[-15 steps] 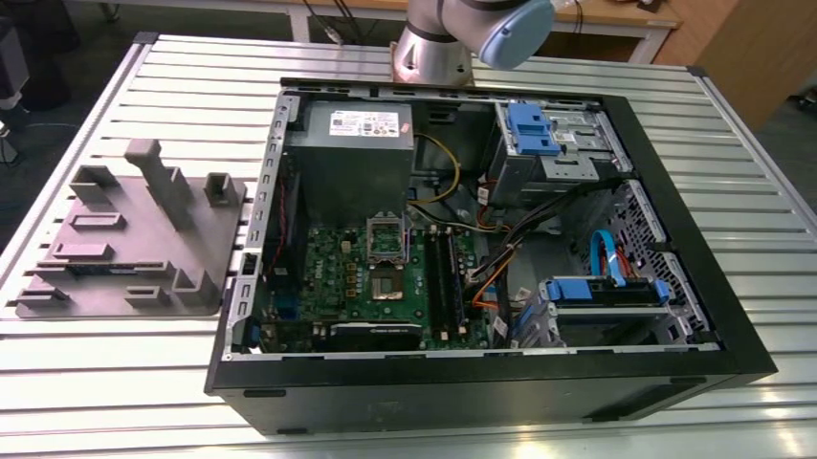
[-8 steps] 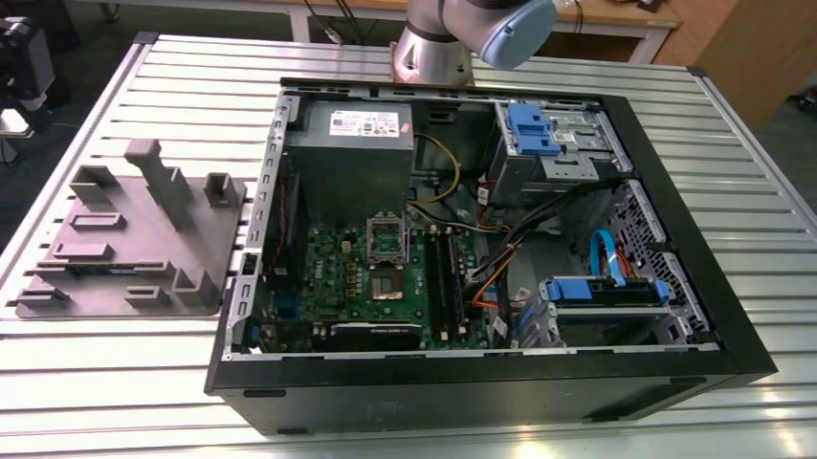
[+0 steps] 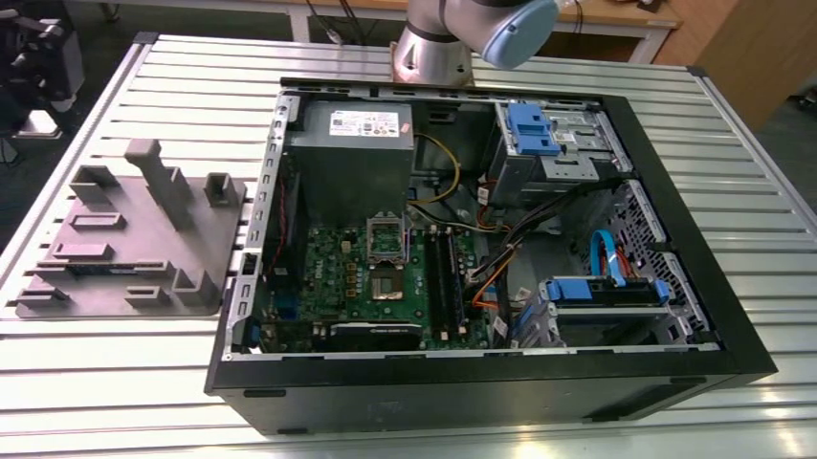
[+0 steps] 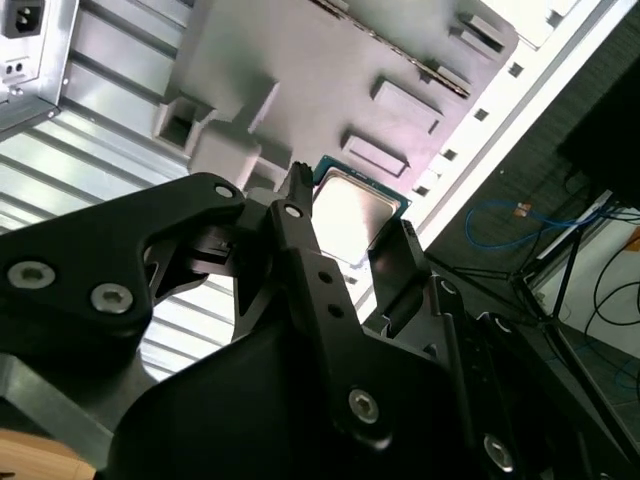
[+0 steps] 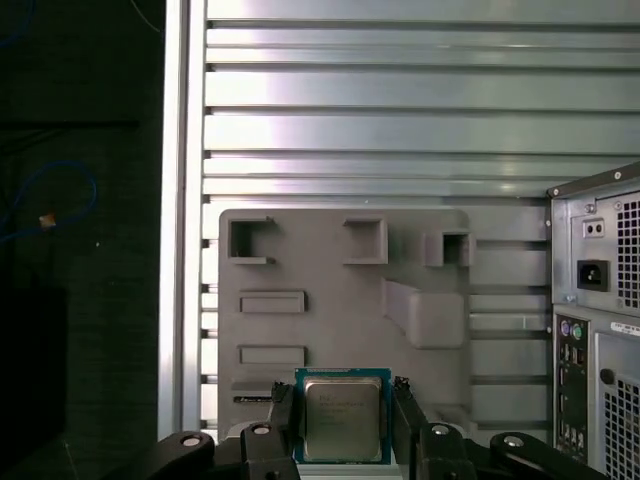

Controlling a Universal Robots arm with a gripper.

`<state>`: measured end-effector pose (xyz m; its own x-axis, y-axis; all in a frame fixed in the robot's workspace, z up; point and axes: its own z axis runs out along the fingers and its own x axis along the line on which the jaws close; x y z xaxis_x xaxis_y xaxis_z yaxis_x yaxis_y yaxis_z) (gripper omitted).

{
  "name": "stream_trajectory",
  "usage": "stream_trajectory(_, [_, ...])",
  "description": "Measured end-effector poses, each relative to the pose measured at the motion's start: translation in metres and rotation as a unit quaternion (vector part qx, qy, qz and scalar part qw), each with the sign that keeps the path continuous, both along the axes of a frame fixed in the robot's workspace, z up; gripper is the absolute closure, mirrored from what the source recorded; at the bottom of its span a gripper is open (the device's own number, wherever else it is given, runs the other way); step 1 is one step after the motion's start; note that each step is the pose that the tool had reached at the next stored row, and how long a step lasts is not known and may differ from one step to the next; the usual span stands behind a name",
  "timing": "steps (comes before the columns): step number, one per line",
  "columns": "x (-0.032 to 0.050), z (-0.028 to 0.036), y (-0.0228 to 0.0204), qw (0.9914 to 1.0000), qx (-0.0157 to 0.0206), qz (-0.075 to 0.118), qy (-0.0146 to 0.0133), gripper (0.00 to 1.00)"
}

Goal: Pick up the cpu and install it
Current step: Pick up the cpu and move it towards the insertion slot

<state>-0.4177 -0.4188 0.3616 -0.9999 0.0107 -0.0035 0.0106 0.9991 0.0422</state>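
The cpu, a small square chip with a pale metal top and a green rim, sits between the two black fingers of my gripper. The fingers press on its two opposite edges. It hangs well above the grey fixture plate. In the second wrist view the same cpu shows between the fingers, with my gripper shut on it. The open computer case lies on the table, and its dark square socket with the raised metal frame sits on the green board.
The grey fixture plate with raised blocks lies at the exterior view's left of the case. A grey power-supply box, blue drive brackets and bundled cables crowd the case. The arm's base stands behind it on the slatted table.
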Motion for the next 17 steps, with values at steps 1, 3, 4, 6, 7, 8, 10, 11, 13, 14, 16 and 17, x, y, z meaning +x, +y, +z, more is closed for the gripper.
stream_trajectory(1, [0.0030,0.0000,0.0000,1.00000,0.0000,0.000,0.0000,0.53])
stream_trajectory(3, [0.0093,-0.0001,0.0000,1.00000,0.0000,0.000,-0.0001,0.53])
stream_trajectory(4, [0.0122,0.0000,0.0000,1.00000,0.0000,0.000,-0.0001,0.53])
stream_trajectory(6, [0.0180,0.0000,0.0000,1.00000,0.0000,0.000,0.0000,0.53])
stream_trajectory(7, [0.0208,0.0000,0.0000,1.00000,0.0000,0.000,0.0000,0.53])
stream_trajectory(8, [0.0234,-0.0001,0.0000,1.00000,0.0000,0.000,-0.0001,0.53])
stream_trajectory(10, [0.0281,-0.0001,0.0000,1.00000,0.0000,0.000,-0.0001,0.53])
stream_trajectory(11, [0.0303,0.0000,0.0000,1.00000,0.0000,0.000,0.0000,0.53])
stream_trajectory(13, [0.0347,0.0000,0.0000,1.00000,0.0000,0.000,0.0000,0.53])
stream_trajectory(14, [0.0369,0.0000,0.0000,1.00000,0.0000,0.000,0.0000,0.53])
stream_trajectory(16, [0.0413,-0.0001,0.0000,1.00000,0.0000,0.000,-0.0001,0.53])
stream_trajectory(17, [0.0435,-0.0001,0.0000,1.00000,0.0000,0.000,-0.0001,0.53])
